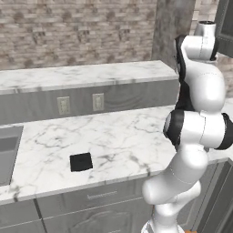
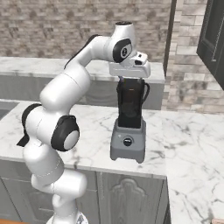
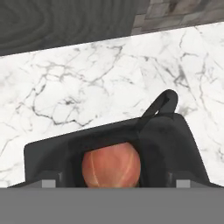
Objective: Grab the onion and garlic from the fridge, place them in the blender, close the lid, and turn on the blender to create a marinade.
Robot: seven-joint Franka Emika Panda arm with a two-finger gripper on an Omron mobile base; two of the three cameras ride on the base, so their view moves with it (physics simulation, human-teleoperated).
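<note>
In the left base view, the lid (image 1: 81,162) lies flat on the white marble tabletop (image 1: 118,136), near its front edge and well apart from the arm. It is a small black square plate. It looks thin, stiff and light, so it is probably hard to pinch from above; the best place to take it may be across two opposite edges, with care that it does not slide on the smooth stone. In the right base view, the blender (image 2: 129,124) stands upright on the tabletop, a grey base with a tall black jar on it. The jar has no lid on it. The hand of the arm hangs right over the open top of the jar. In the hand view, the camera looks straight down into the jar. The onion (image 3: 111,169) sits inside the jar, round and reddish-orange, and nothing is gripping it. It looks firm and smooth, a ball that can roll. The tool (image 3: 112,183) has its fingers wide apart, with one small grey tip on each side of the onion, and it holds nothing. The garlic is probably the next thing to fetch; it should be light and lumpy, best held around its fat middle.
</note>
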